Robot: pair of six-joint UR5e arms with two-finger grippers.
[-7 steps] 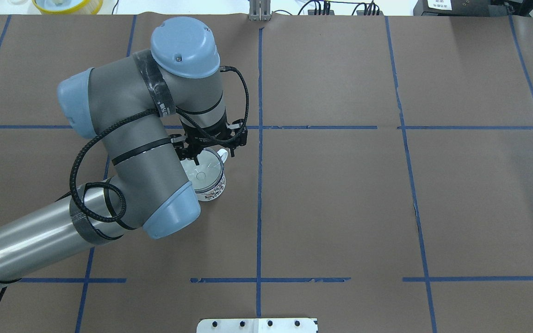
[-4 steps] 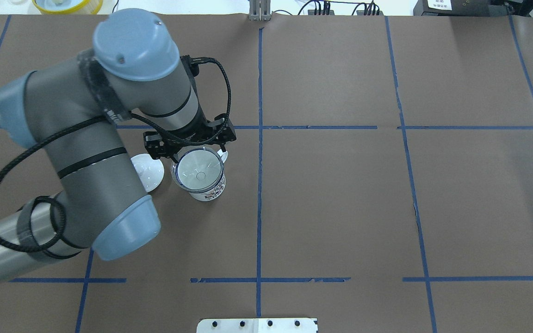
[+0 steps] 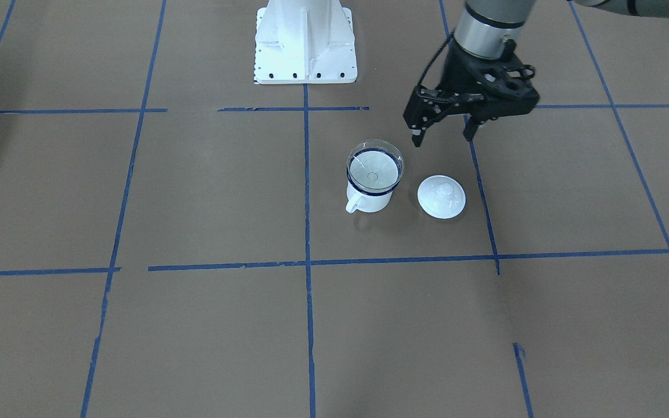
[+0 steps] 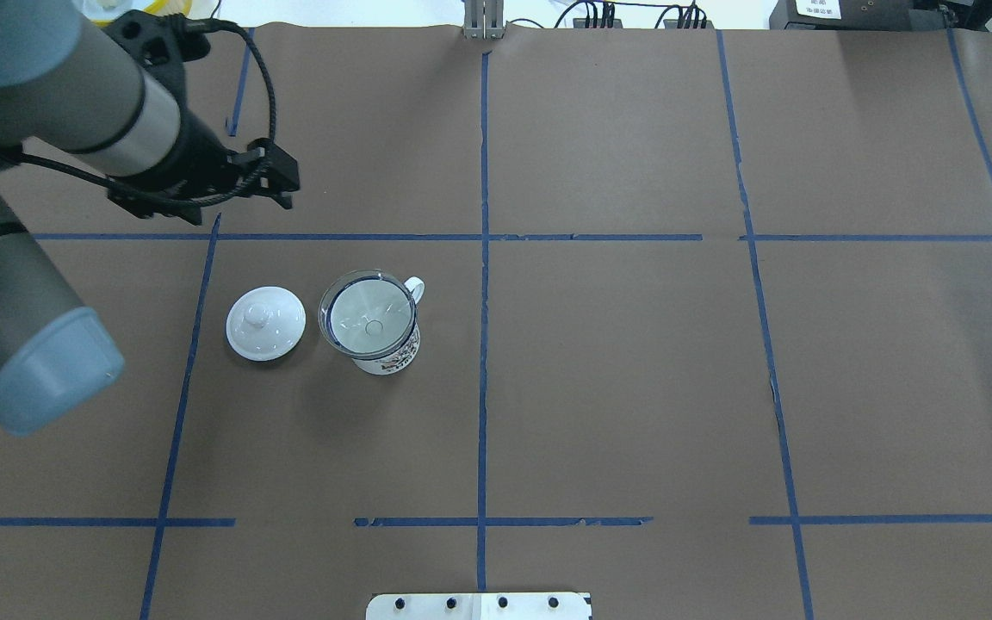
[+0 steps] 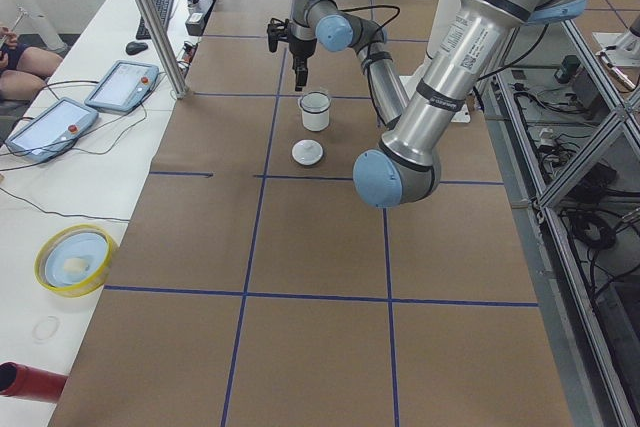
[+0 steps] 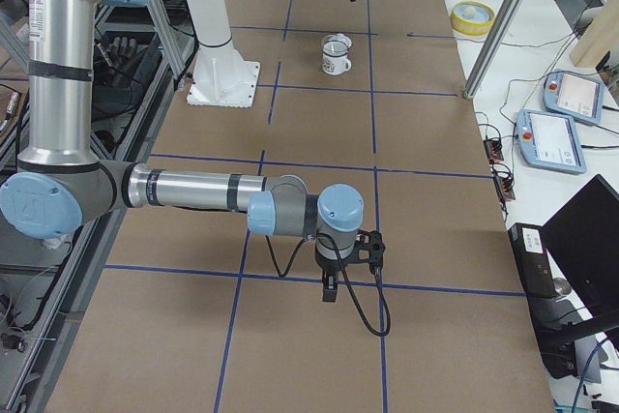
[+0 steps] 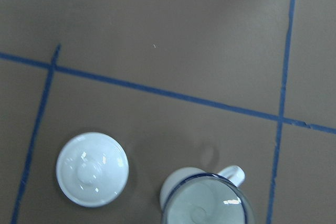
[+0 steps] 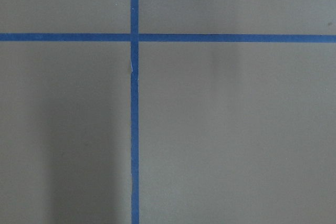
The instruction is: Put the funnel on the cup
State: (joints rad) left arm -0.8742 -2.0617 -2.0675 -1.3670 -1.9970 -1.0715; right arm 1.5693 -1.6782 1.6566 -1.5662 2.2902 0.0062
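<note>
Clear funnel (image 3: 374,168) sits in blue-rimmed white cup (image 3: 372,203); left jaws gape empty, right jaws do too.

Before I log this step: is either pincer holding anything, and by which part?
Left pincer: nothing; it is open, clear of the funnel sitting on the cup. Right pincer: nothing; it is open.

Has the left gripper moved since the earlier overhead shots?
Yes. The left gripper was over the cup; in the overhead view it is now up-left of it, past the blue tape line.
</note>
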